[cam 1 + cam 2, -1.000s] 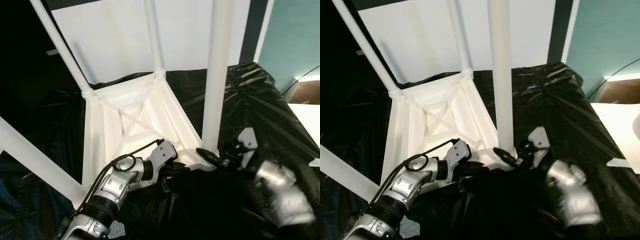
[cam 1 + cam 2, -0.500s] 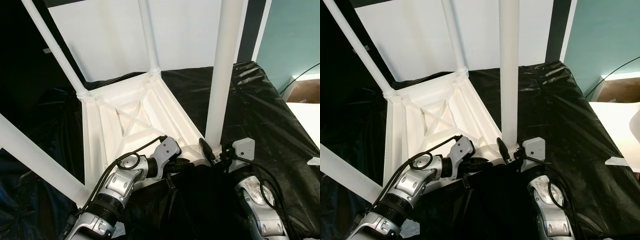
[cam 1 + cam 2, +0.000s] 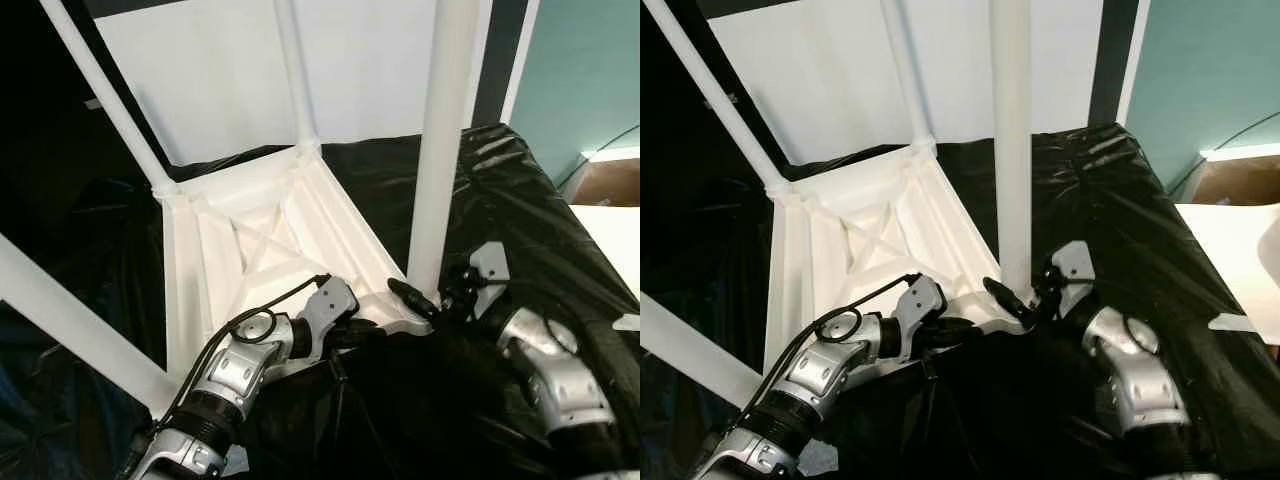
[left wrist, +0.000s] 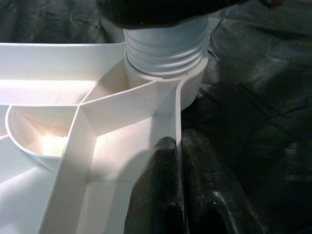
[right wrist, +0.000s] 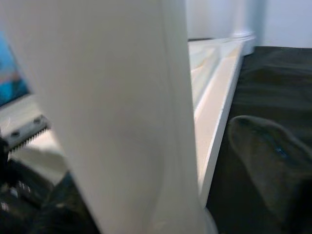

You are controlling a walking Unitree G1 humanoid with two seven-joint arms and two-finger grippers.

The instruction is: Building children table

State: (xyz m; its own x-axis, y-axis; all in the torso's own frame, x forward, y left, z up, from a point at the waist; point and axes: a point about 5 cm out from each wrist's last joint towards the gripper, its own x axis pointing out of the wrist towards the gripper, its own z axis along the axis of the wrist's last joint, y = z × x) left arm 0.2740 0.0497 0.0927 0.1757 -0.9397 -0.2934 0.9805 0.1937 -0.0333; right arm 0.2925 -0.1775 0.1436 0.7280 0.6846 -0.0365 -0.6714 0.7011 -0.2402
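Note:
A white children's table [image 3: 270, 250] lies upside down on a black plastic sheet [image 3: 510, 190], with its legs sticking up. My left gripper [image 3: 366, 328] is shut on the table's near rim [image 4: 168, 122], one black finger on each side of the wall, just short of the corner socket. The near-right leg [image 3: 440, 150] stands in that socket, and its threaded end [image 4: 165, 48] is seated there. My right gripper [image 3: 420, 297] is open around the base of this leg, with a dark finger [image 5: 268, 146] on one side.
Two more legs [image 3: 110, 100] rise at the back corners and another slants past at the near left [image 3: 70, 330]. A white panel [image 3: 220, 80] stands behind. A teal wall [image 3: 590, 70], a brown box [image 3: 605, 185] and a white surface [image 3: 615, 240] are on the right.
My right wrist has swung around the leg's base, from below it to its right side, with the gripper open. The left gripper has stayed on the rim.

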